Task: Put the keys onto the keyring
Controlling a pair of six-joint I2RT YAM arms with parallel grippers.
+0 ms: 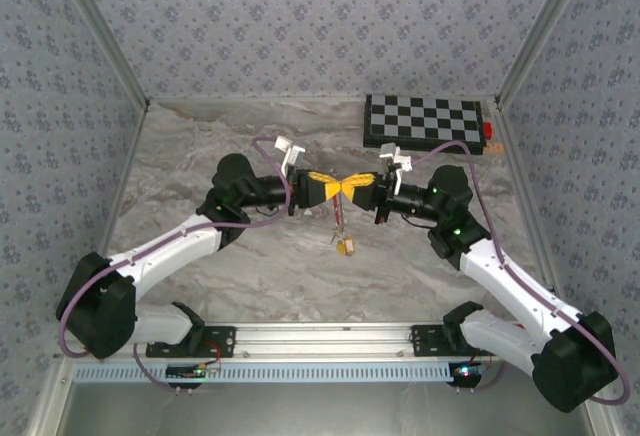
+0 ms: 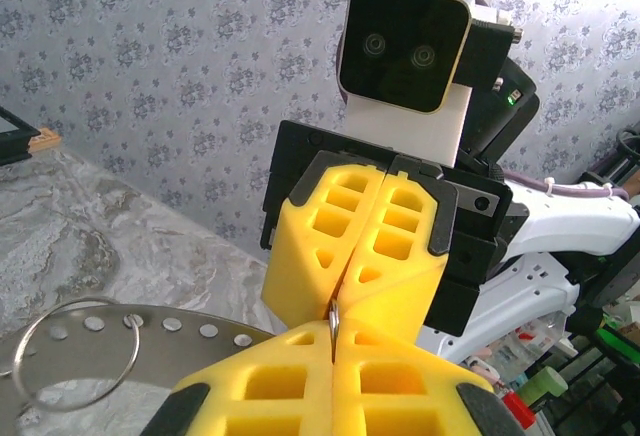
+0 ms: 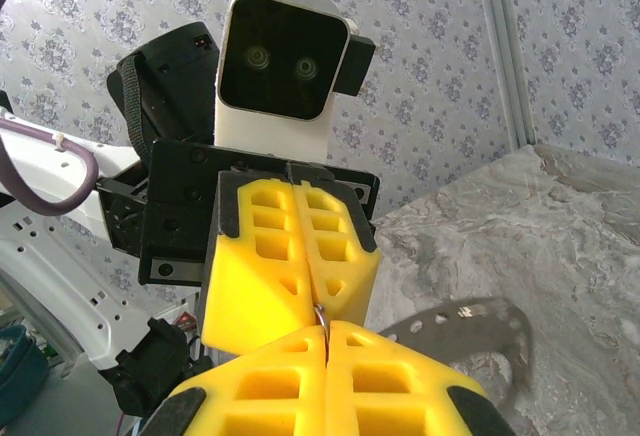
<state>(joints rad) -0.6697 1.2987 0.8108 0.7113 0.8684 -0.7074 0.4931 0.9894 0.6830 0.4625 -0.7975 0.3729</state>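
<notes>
- The keys (image 1: 345,246) were only a small yellow-tan clump in the top view, dangling above the table (image 1: 190,166) just below the two grippers; which key was which could not be made out.
- The keyring (image 1: 339,216) showed there as a short red strand running from the meeting fingertips down to the keys; its round outline could not be made out at that size.
- In the left wrist view a thin grey wire loop (image 2: 132,323) lay at the lower left, in front of a grey perforated curved plate (image 2: 190,341); whether that loop was the ring's metal part could not be settled, and the plate was cut off by the bottom edge. A similar plate showed in the right wrist view, and what it belonged to was unclear.
- The left gripper (image 1: 335,187) was clenched, its yellow fingers (image 2: 270,381) pressed flat together; a thin metal sliver (image 2: 332,328) sat in the seam between them — too narrow to identify.
- The right gripper (image 1: 356,186) was likewise clenched, with no gap between its pads; its tips touched the left gripper's tips head-on. The sliver reached the junction, but whether the right pads actually pinched it could not be told.
- Each wrist view was mostly blocked by the opposite gripper and its camera, so the keys hung out of sight behind the foam.
- A chessboard (image 1: 425,121) lay well apart at the far right of the table — untouched by either arm.
</notes>
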